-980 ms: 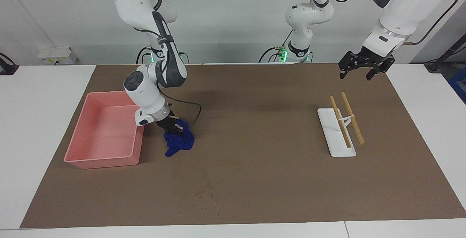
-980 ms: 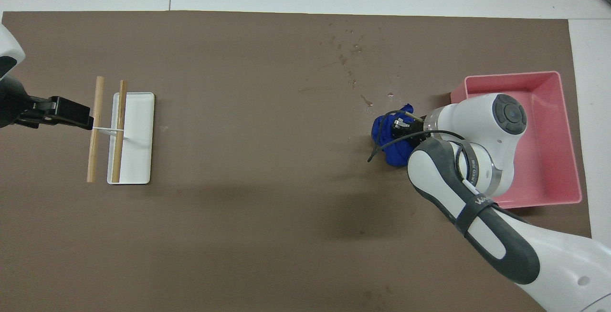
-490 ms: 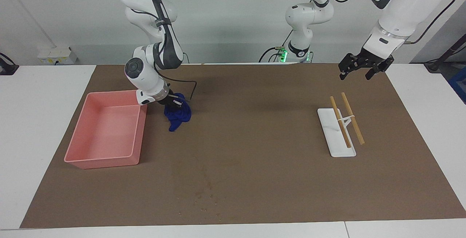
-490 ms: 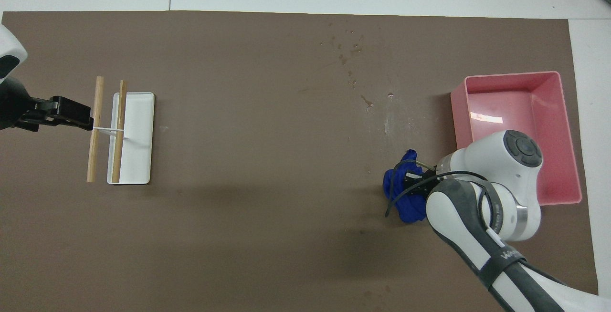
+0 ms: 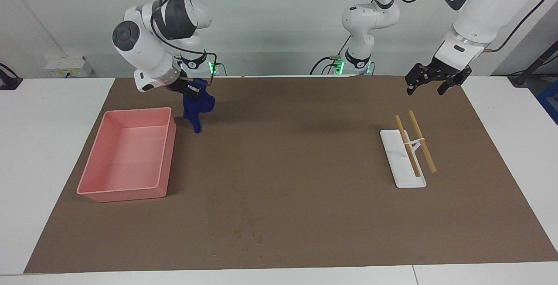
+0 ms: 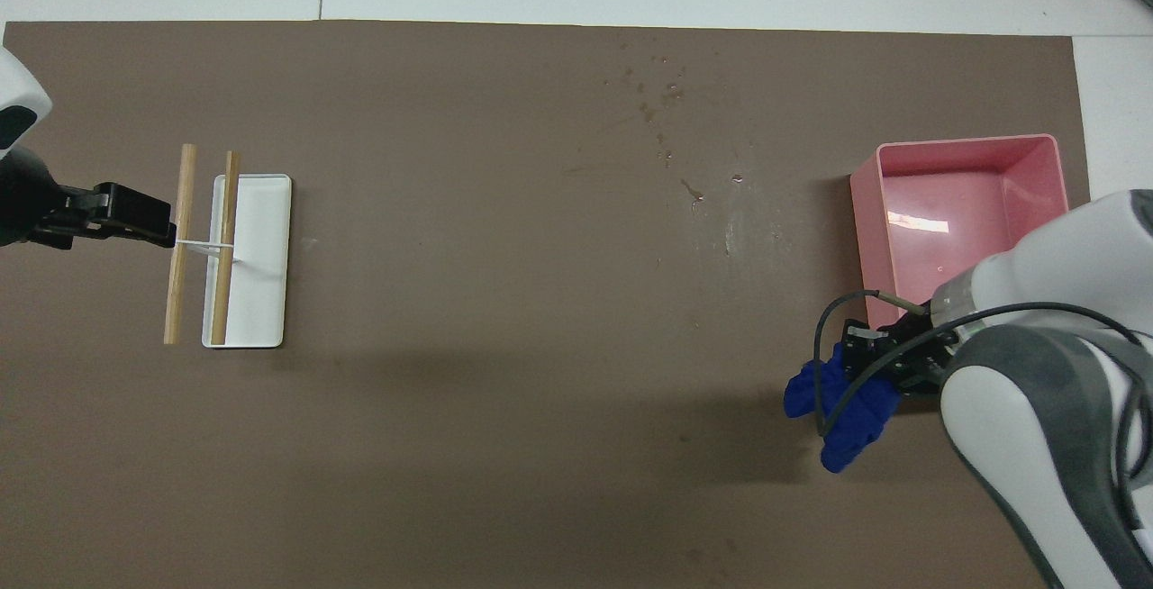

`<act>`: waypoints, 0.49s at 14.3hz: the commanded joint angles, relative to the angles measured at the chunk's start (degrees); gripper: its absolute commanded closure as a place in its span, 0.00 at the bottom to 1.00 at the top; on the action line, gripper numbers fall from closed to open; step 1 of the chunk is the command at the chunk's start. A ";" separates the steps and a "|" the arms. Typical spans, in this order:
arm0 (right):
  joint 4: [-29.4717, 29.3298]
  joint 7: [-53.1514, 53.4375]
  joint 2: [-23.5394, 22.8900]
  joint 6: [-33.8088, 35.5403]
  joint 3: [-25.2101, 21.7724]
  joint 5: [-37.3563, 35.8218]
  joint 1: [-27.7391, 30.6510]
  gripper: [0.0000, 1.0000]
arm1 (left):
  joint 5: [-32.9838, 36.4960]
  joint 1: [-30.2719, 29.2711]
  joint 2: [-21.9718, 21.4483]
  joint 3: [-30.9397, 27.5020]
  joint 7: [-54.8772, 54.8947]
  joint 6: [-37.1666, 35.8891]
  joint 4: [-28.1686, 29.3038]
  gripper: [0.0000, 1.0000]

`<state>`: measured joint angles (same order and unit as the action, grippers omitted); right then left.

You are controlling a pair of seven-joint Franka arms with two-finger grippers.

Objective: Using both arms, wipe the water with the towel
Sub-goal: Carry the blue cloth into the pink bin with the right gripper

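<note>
A: Where is the small dark royal-blue fabric towel (image 5: 197,107) held?

B: It is gripped by the right arm's black two-finger gripper (image 5: 190,89), whose fingertips are shut on the cloth's upper bunch. The towel is hung clear of the brown mat (image 5: 305,215), its long axis pointed downward, a loose tail trailed below the jaws. In the overhead view the bundle (image 6: 842,409) is seen over the mat toward the robots' edge, just beside the corner of the pink rectangular plastic tray (image 5: 93,191) that lies nearest the robots.

A: And the water?

B: A scatter of droplets and streaks (image 6: 671,134) is seen on the mat near its edge farthest from the robots, roughly mid-length and well apart from the hanging towel. A few specks (image 5: 244,232) are shown at the same edge in the facing view.

A: Which arm is better placed for it?

B: The right one is judged nearer, since the cloth is already carried by it; the water lies away from the robots and toward the left arm's end from those jaws. The left arm's black gripper (image 5: 432,80) is held up with its fingers spread and nothing in them, over the mat's short end near the white rack with two wooden sticks (image 5: 407,156), where it waits
</note>
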<state>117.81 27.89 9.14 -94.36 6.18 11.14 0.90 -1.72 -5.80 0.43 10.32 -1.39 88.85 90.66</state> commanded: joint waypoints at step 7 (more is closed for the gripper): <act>-10.85 -11.96 -3.60 -4.94 0.24 -9.03 10.43 1.00 | 0.76 -0.35 -1.75 0.31 -0.37 -0.35 1.80 0.00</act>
<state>108.47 19.96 7.20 -96.22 5.90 3.12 8.49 -1.72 -5.80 0.40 10.34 -1.39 88.85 90.69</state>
